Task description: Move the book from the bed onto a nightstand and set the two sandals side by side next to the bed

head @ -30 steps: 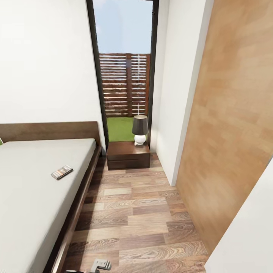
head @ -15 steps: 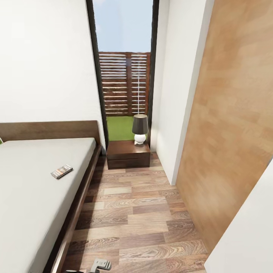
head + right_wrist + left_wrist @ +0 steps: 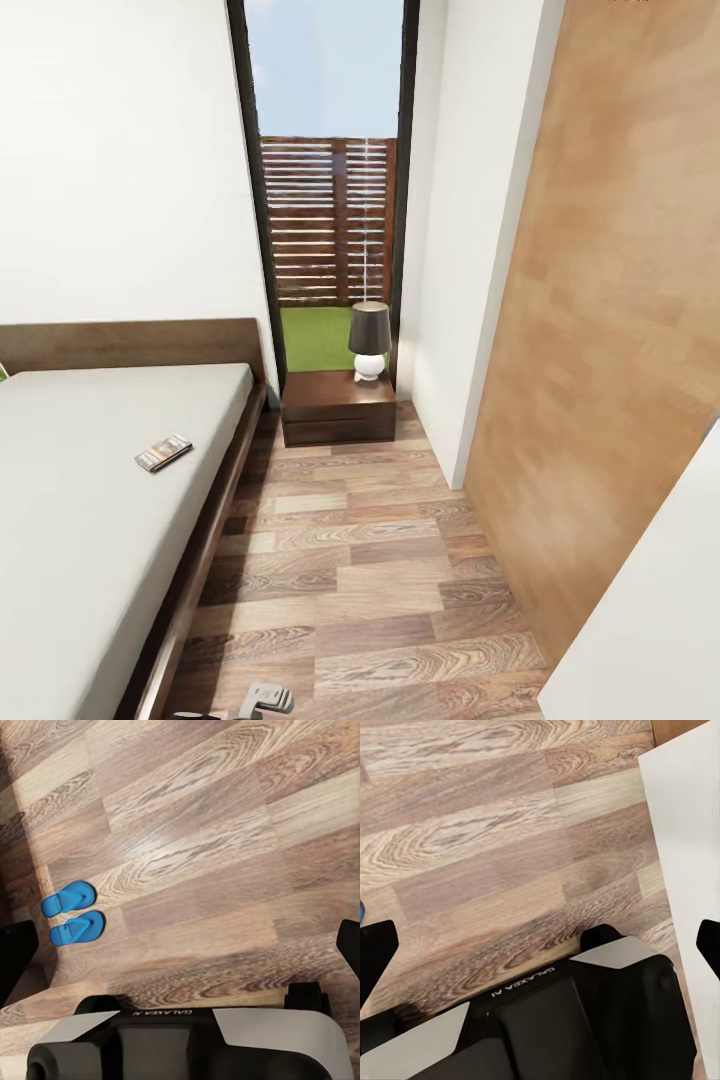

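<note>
The book [image 3: 163, 453] lies flat on the pale mattress of the bed [image 3: 70, 520], near its right edge. Beyond the bed's corner, under the tall window, stands a dark brown nightstand [image 3: 338, 408]. In the right wrist view the two blue sandals [image 3: 73, 913] lie side by side on the plank floor, soles down, close to a dark strip at the frame's edge. My right gripper [image 3: 182, 951] hangs open above the floor with nothing between its fingers. My left gripper [image 3: 544, 941] is also open over bare planks and empty.
A table lamp [image 3: 369, 342] with a dark shade takes up the right half of the nightstand top. A tan wooden door [image 3: 610, 330] and a white wall close the aisle on the right. My own dark base [image 3: 187, 1042] shows beneath both wrists.
The head view has shifted very slightly since one second ago. Nothing in the room has moved.
</note>
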You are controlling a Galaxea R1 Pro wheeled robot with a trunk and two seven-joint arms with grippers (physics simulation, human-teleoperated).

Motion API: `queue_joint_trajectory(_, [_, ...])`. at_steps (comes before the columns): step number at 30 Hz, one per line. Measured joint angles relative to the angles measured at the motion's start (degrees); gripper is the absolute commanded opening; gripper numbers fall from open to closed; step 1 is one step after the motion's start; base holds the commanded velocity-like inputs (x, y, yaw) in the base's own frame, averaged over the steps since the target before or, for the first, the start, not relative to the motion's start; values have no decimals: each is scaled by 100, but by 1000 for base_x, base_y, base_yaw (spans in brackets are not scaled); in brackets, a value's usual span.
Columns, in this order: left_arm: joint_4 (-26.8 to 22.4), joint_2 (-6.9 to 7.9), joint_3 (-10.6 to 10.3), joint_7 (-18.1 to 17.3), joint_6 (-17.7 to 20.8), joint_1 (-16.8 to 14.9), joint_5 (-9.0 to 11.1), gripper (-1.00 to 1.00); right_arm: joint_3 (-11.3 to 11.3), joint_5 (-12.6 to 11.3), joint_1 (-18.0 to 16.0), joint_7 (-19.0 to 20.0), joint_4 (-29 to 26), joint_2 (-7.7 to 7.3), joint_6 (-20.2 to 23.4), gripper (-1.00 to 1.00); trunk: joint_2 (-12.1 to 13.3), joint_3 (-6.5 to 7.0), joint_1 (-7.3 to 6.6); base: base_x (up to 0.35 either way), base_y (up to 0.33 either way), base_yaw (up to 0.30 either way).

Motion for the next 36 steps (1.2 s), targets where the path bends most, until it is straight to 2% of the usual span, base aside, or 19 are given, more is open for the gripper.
queue_joint_trajectory(36, [0,0,0,0,1,1,4,100,0,0,1,7,0,-2,3,100,1447,648,-792,0,0,0])
